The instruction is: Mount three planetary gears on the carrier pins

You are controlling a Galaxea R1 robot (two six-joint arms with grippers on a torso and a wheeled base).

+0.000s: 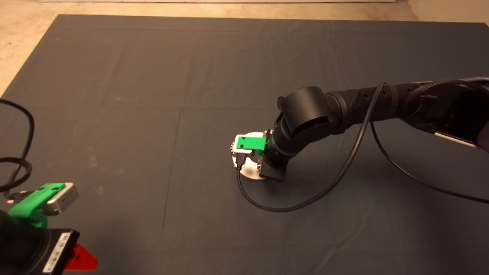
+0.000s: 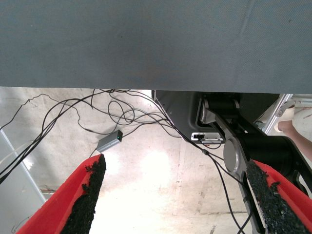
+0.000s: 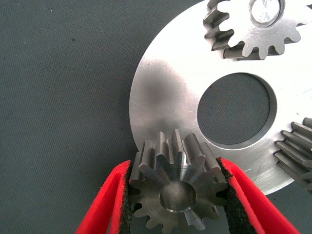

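Gear [image 3: 178, 192] clamped between right gripper [image 3: 176, 195] jaws, over plate [image 3: 161, 102] rim.

Black jointed arm [image 1: 305, 114] trailing a black cable [image 1: 344, 168]; green end effector [image 3: 173, 195] mounts, red fingers [image 3: 109, 204] with black pads.

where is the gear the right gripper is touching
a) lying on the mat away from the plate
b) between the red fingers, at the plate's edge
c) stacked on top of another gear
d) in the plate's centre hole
b: the right wrist view shows the right gripper with a red finger on each side of the gear, at the rim of the plate; the centre hole shows only the mat through it.
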